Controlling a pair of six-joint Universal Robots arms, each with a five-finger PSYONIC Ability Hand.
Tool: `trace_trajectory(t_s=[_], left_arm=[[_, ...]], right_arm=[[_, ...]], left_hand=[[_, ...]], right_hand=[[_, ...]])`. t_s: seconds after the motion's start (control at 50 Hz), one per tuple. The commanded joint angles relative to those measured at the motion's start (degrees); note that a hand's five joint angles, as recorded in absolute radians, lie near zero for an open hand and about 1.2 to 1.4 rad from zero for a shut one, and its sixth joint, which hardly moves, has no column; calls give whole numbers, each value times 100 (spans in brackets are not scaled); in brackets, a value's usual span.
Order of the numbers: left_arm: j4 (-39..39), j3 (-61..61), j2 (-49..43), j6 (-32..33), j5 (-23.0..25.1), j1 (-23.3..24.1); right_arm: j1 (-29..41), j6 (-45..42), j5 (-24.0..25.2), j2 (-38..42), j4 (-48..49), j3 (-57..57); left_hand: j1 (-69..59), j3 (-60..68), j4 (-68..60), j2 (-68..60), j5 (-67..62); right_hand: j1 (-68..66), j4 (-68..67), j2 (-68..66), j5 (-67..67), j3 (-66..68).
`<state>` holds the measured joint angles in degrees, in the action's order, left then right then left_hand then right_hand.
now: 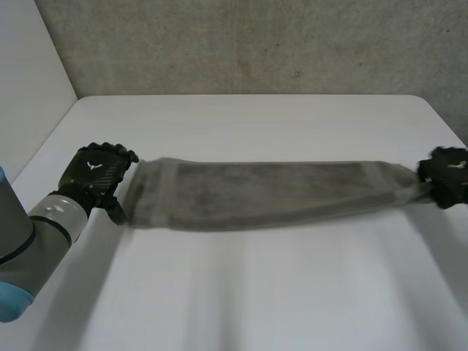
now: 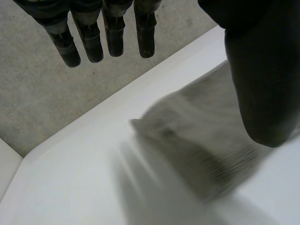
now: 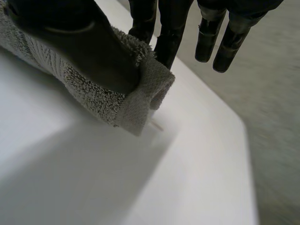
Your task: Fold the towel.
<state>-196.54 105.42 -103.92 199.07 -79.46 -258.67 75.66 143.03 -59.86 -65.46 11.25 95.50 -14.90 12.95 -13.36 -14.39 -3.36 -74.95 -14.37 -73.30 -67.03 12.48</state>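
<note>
ok so the long grey terry-cloth towel [image 1: 270, 194] [image 2: 201, 140] [image 3: 136, 108] is stretched out sideways across the middle of the white bench [image 1: 256, 124] [image 2: 70, 178] [image 3: 187, 178], running from one hand to the other; it's a narrow band, wider at the left end and bunched down tight at the right end

right hand [image 1: 447, 174] [image 3: 84, 51] has it for real; in its wrist view the thumb is pressed down on top of the towel's end and a couple of fingers [image 3: 168, 42] sit behind the cloth, so the end is pinched and doubled over between them; the other fingers stick out straight past it with nothing in them; that end looks raised off the bench with a shadow under it

left hand [image 1: 95, 175] [image 2: 265, 70] sits right at the towel's left end, near the bench's left edge, on the grey arm with the light-blue cap [image 1: 29, 241]; in its wrist view the fingers [image 2: 115, 33] are straight and spread, clear of the cloth, nothing gripped between them; the thumb lies across in front of the towel, and I honestly can't tell if it's touching it; the towel's corner lies loose beyond the thumb

rough grey concrete wall [image 1: 256, 44] behind the bench
</note>
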Motion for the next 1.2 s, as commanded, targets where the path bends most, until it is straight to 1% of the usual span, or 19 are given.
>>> trace_trajectory(t_s=[0.02, 0.12, 0.22, 0.26, 0.3, 0.32, 0.36, 0.38, 0.42, 0.62, 0.64, 0.66, 0.68, 0.72, 0.86, 0.9, 0.96, 1.06, 1.2], left_arm=[[2, 14, 38, -9, -8, 1], [2, 31, 29, 0, -8, 9], [2, 31, 12, -9, -8, 36], [2, 31, 3, -9, -8, 44], [2, 23, 3, -9, -8, 45], [2, 31, -6, -9, -8, 45], [2, 31, -6, -9, -17, 53], [2, 23, -6, 0, -17, 45], [2, 23, -6, 0, -17, 53], [-16, 5, -32, -9, -35, 97], [-42, -4, -50, -9, -44, 106], [-68, -21, -50, -9, -52, 115], [-69, -21, -50, -9, -52, 115], [-104, -91, -59, -17, -70, 228], [-121, -328, -76, -158, -79, 545], [-130, -434, -85, -220, -79, 642], [-139, -707, -164, -387, -79, 906], [-148, -1190, -463, -703, -79, 1363], [-69, -1735, -1200, -905, -96, 2012]], right_arm=[[-1016, -39, 247, -230, -341, -609], [-921, -153, 238, -310, -1284, -1455], [542, 267, -190, -547, -1829, -2315], [547, 269, -192, -547, -1829, -2316], [1866, 471, -708, -495, -1811, -2526], [1874, 471, -711, -494, -1811, -2527], [3046, 454, -1044, -232, -1671, -2615], [3052, 454, -1045, -230, -1670, -2615], [3988, 454, -1290, 128, -1356, -2624], [5669, 436, -1493, 1639, -616, -2764], [5671, 436, -1493, 1642, -616, -2765], [5749, 401, -1545, 1859, -633, -2843], [5785, 323, -1659, 2001, -659, -2861], [5785, 209, -1826, 2028, -677, -2853], [5609, 260, -2082, 1167, -721, -2299], [5137, 514, -2056, 423, -686, -1730], [4880, 691, -2047, 86, -695, -1446], [3863, 1113, -1627, -643, -721, -342], [2747, 1052, -828, -688, -651, 687]], left_hand=[[435, -295, 336, 384, 281], [435, -295, 336, 384, 281], [435, -295, 336, 384, 281], [435, -295, 336, 384, 281], [435, -295, 336, 384, 281], [435, -295, 336, 384, 281], [435, -295, 336, 384, 281], [435, -295, 336, 384, 281], [435, -295, 336, 384, 281], [435, -295, 336, 384, 281], [435, -295, 336, 384, 281], [435, -295, 336, 384, 281], [435, -295, 336, 384, 281], [435, -295, 336, 384, 281], [435, -295, 336, 384, 281], [435, -295, 336, 384, 281], [435, -295, 336, 384, 281], [401, -295, 336, 350, 247], [367, -295, 336, 316, 214]], right_hand=[[-505, 437, -670, -297, -248], [-505, 437, -670, -297, -248], [-505, 437, -670, -297, -248], [-505, 437, -670, -297, -248], [-505, 437, -670, -297, -248], [-505, 437, -670, -297, -248], [-505, 437, -670, -297, -248], [-505, 437, -670, -297, -248], [-505, 437, -670, -297, -248], [-505, 437, -670, -297, -248], [-505, 437, -670, -297, -248], [672, 437, 506, 880, -248], [5846, 437, 5681, 6054, -248], [6495, 437, 6330, 6703, -248], [6495, 437, 6330, 6703, -248], [6495, 437, 6330, 6703, -248], [6495, 437, 6330, 6703, -248], [6495, 437, 6330, 6703, -248], [6495, 437, 6330, 6703, -248]])
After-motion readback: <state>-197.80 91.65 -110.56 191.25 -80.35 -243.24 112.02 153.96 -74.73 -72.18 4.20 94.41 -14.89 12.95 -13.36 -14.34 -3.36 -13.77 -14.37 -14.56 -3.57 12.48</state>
